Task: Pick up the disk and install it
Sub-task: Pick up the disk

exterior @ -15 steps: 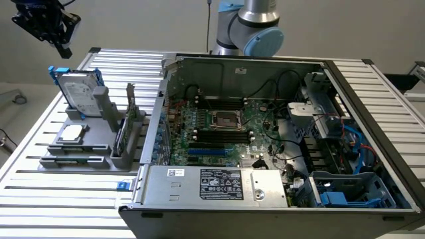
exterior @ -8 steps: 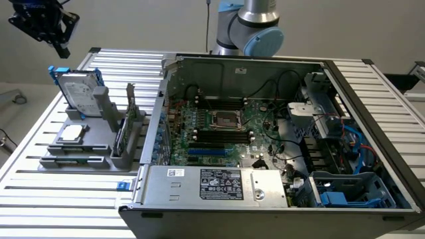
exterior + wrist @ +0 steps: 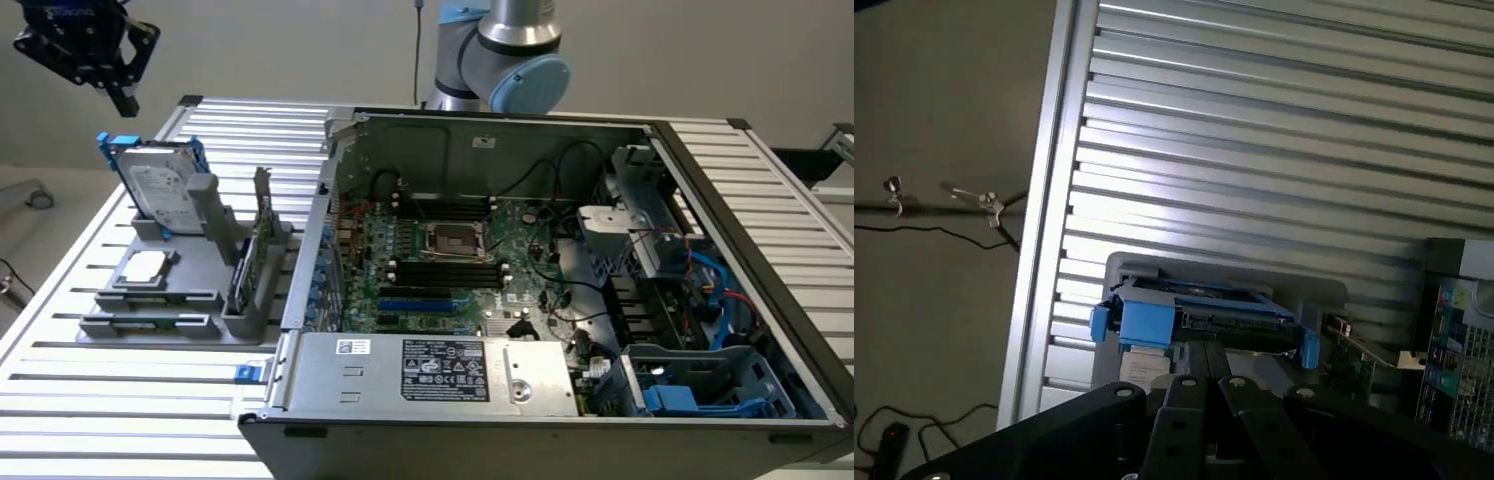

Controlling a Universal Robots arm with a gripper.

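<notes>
The disk (image 3: 156, 190) stands upright on its edge in a grey holder (image 3: 174, 290) on the exterior view's left, a silver drive with a white label and blue rails. My gripper (image 3: 124, 103) hangs just above it, a small gap away, with its fingers pointing down. In the wrist view the two fingers (image 3: 1184, 385) are pressed together with nothing between them, and the disk (image 3: 1194, 315) lies straight below them, showing its blue-railed top edge.
The grey holder also carries a small square chip (image 3: 147, 266) and an upright card (image 3: 247, 265). An open computer case (image 3: 534, 130) lies beside it, with a motherboard (image 3: 454, 260), a grey power-supply box (image 3: 441, 370) and a blue drive cage (image 3: 707, 385). The slatted aluminium table (image 3: 120, 400) ends close to the holder.
</notes>
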